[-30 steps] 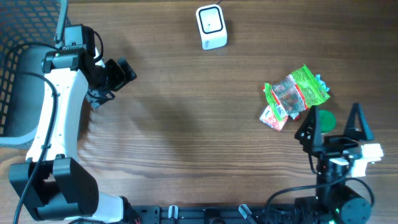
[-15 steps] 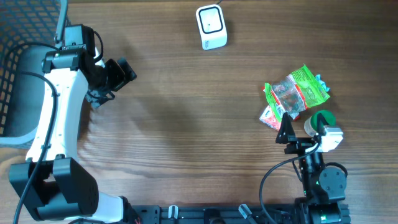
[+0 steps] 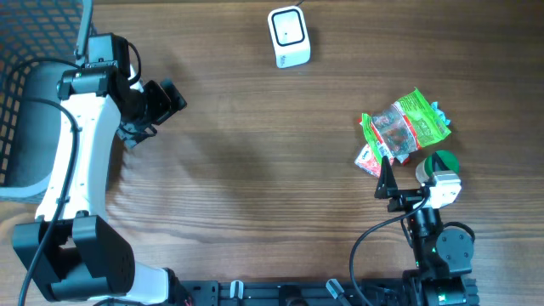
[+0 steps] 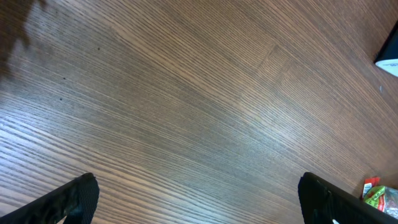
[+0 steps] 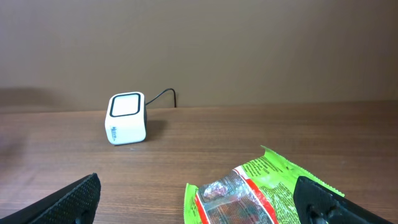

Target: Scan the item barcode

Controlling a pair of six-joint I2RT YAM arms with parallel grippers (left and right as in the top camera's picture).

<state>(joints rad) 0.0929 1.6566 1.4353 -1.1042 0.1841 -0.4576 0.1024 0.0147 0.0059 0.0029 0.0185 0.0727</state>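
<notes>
A: Item one, the thing to be scanned?

B: One green snack packet (image 3: 405,126), crinkled, with a clear window, lying flat on the right side of the table (image 3: 255,187). A smaller red packet (image 3: 371,161) lies partly under its near-left corner and touches it. From the right wrist the green packet (image 5: 249,193) fills the low foreground.

A: Item two, the scanner?

B: One small white scanner (image 3: 288,36) with a dark-rimmed window, standing at the far edge near the middle, well apart from the packet. From the right wrist it (image 5: 127,118) faces the camera, and a thin black cable (image 5: 163,94) runs off behind it.

A: Right gripper?

B: The right gripper (image 3: 412,177) sits just on the near side of the packets. Its jaws stand wide, one finger at each lower corner of its own view, holding nothing. The packet lies between and beyond the fingertips; contact cannot be told.

A: Left gripper?

B: The left gripper (image 3: 161,106) is on the far left of the table, above bare wood, well apart from both packet and scanner. Its jaws are spread wide and empty (image 4: 196,202). A corner of the scanner (image 4: 388,53) and an edge of the packet (image 4: 380,195) show at the right border.

A: Other stock?

B: One wire basket (image 3: 21,68) at the far-left corner.
</notes>
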